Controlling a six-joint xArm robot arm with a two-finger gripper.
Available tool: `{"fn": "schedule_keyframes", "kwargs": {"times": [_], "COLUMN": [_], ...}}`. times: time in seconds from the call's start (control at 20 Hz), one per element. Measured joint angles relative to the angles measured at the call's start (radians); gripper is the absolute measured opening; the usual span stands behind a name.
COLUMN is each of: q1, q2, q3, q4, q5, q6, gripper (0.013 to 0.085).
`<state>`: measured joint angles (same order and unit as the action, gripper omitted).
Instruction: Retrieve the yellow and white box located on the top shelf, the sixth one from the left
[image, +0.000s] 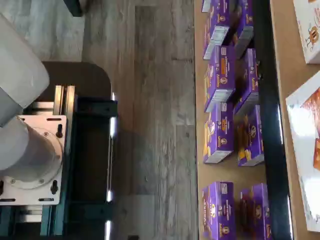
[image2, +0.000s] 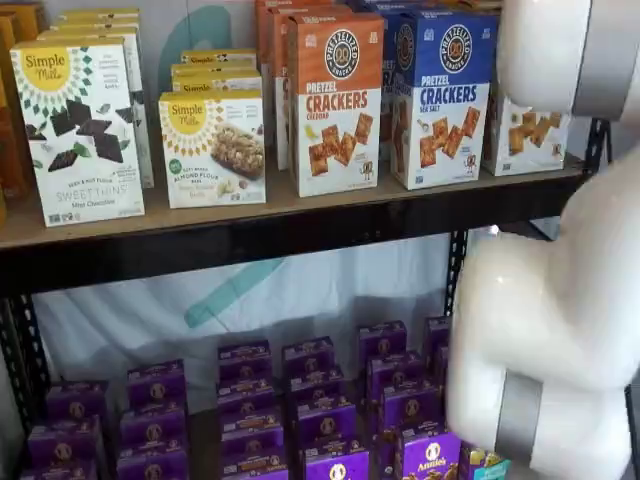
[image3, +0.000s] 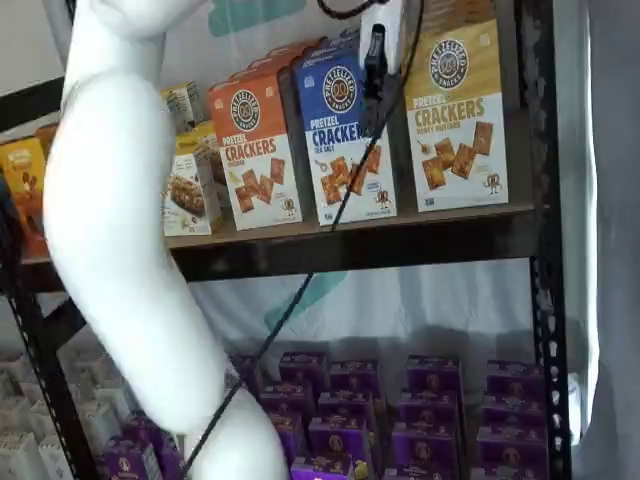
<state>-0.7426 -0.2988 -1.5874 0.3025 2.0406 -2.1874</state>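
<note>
The yellow and white box (image3: 455, 110) stands upright at the right end of the top shelf (image3: 400, 245), next to the black upright. In a shelf view only its white lower front (image2: 525, 135) shows, behind my white arm. The shelf's black front rail (image2: 300, 235) runs below the boxes. My gripper (image3: 374, 110) hangs from the view's top edge, a white body with a black finger side-on and a cable beside it. It hangs in front of the blue box's right edge, just left of the yellow and white box. No gap shows, and no box is in it.
An orange box (image3: 255, 150) and a blue box (image3: 345, 140) stand left of the target. White Simple Mills boxes (image2: 80, 130) stand further left. Purple boxes (image2: 310, 400) fill the lower shelf and also show in the wrist view (image: 220, 130). My arm (image3: 120, 240) crosses the foreground.
</note>
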Motion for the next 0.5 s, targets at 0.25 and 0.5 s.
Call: {"fn": "schedule_keyframes", "kwargs": {"times": [0.25,0.5], "q1": [0.064,0.046], "q2": [-0.051,-0.096], "q3": [0.069,0.131], "q4": [-0.113,-0.078], "q5": [-0.055,-0.115], "q6": [0.008,0.001], "gripper": [0.085,0.085]}}
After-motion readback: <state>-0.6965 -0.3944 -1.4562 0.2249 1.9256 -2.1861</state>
